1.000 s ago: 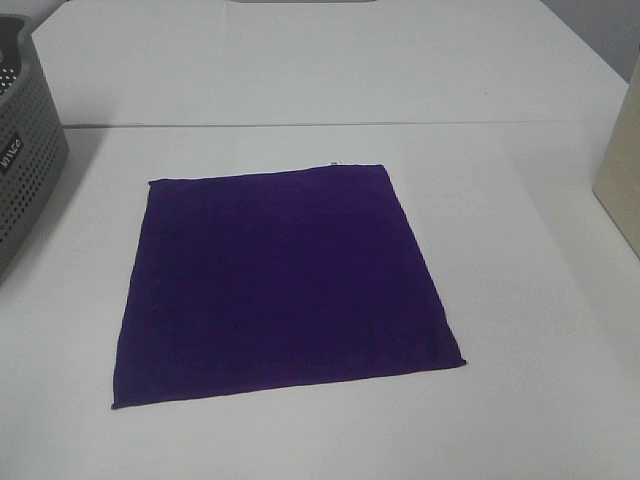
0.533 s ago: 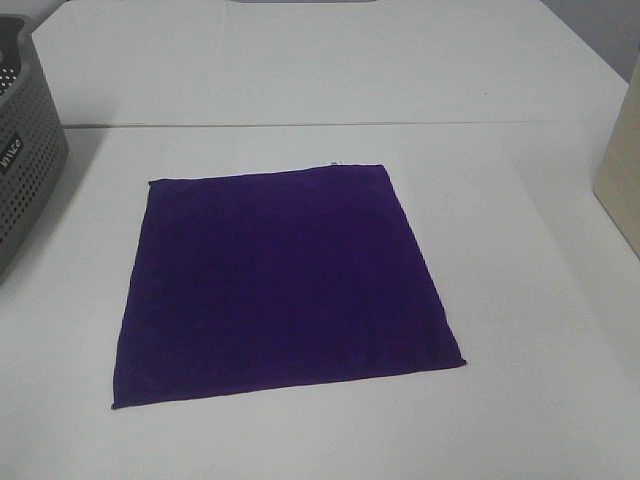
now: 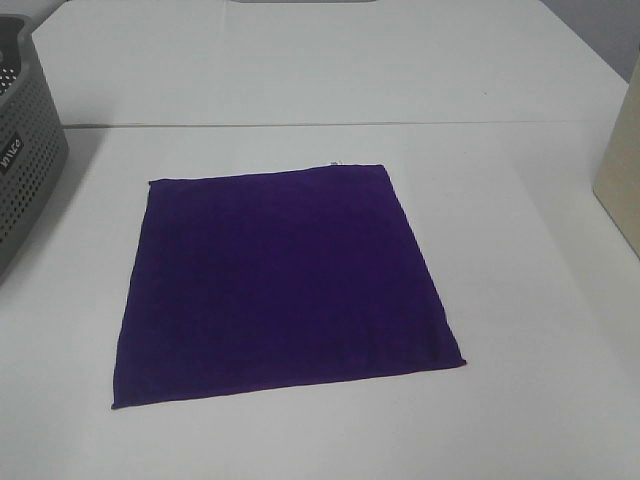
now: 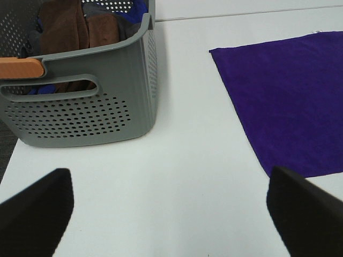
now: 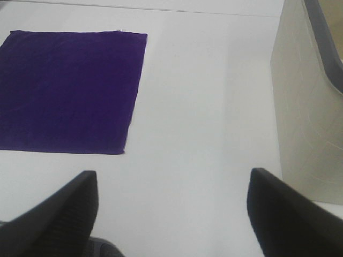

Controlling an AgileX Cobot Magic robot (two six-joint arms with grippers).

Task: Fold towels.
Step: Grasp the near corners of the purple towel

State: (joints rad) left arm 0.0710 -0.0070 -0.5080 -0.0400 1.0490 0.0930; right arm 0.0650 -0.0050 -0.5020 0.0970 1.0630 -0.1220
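Exterior high view: purple towel lies flat and unfolded on the white table. My left pincer and right pincer are both released, above bare table beside the towel.

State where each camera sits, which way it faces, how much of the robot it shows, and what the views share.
Exterior high: mounted high, looking down on the white table with the purple towel flat in the middle; no robot parts show.
Left wrist: low over the table, facing the grey basket and two towel corners; left gripper, fingers spread.
Right wrist: low, facing the beige bin and towel; right gripper, fingers spread.
Shared: all three see the towel.
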